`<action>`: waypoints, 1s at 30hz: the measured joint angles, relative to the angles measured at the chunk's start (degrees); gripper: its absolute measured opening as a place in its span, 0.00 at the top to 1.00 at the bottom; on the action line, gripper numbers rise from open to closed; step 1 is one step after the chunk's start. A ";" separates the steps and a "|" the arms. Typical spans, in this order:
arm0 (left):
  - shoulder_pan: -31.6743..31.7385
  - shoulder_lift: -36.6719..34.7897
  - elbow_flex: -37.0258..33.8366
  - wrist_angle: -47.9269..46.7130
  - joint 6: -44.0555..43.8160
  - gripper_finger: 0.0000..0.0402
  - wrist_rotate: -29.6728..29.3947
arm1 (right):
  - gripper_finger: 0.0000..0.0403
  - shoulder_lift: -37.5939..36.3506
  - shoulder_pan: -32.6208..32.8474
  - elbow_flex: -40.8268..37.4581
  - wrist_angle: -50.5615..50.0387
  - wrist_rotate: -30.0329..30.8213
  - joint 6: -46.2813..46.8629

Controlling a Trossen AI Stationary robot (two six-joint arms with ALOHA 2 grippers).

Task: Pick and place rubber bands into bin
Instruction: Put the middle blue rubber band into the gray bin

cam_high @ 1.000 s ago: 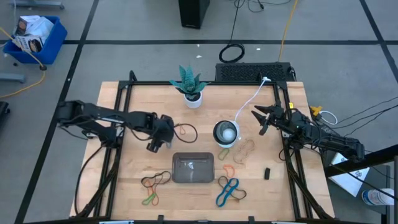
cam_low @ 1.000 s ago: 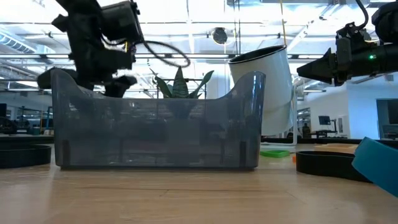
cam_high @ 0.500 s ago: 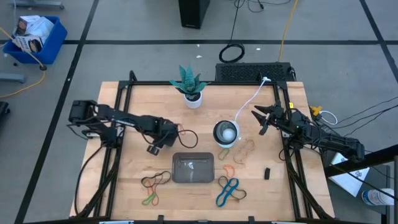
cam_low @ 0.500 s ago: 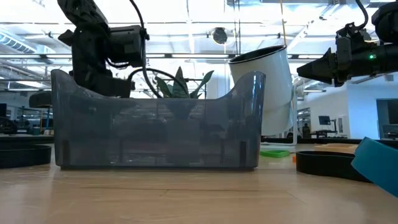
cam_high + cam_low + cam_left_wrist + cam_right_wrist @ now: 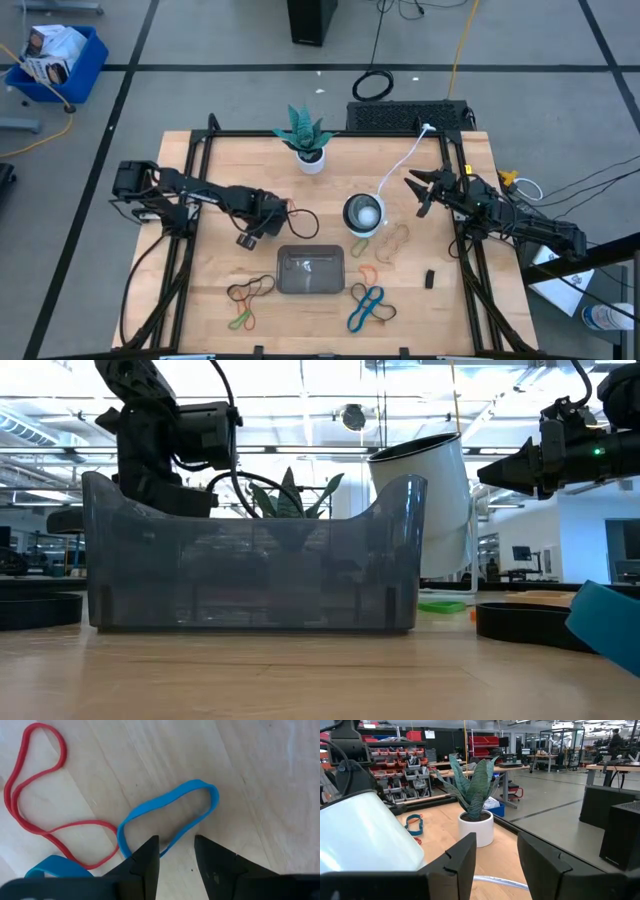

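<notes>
**Left gripper low over bands**

From above, your left gripper (image 5: 252, 234) hangs left of the bin (image 5: 310, 270), with rubber bands (image 5: 368, 306) scattered near it. Its wrist view shows parted fingers (image 5: 145, 860) straddling a blue band (image 5: 170, 817), nothing gripped. Your right gripper (image 5: 418, 192) waits far right, jaws apart, empty.

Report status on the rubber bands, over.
Left gripper at blue rubber band, near bin. Right gripper open, idle beside bowl. Nothing blocking bin.
</notes>
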 joint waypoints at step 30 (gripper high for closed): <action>-1.11 -15.40 -0.34 0.47 -24.11 0.99 3.66 | 0.65 0.02 0.00 -0.07 -0.04 0.00 0.00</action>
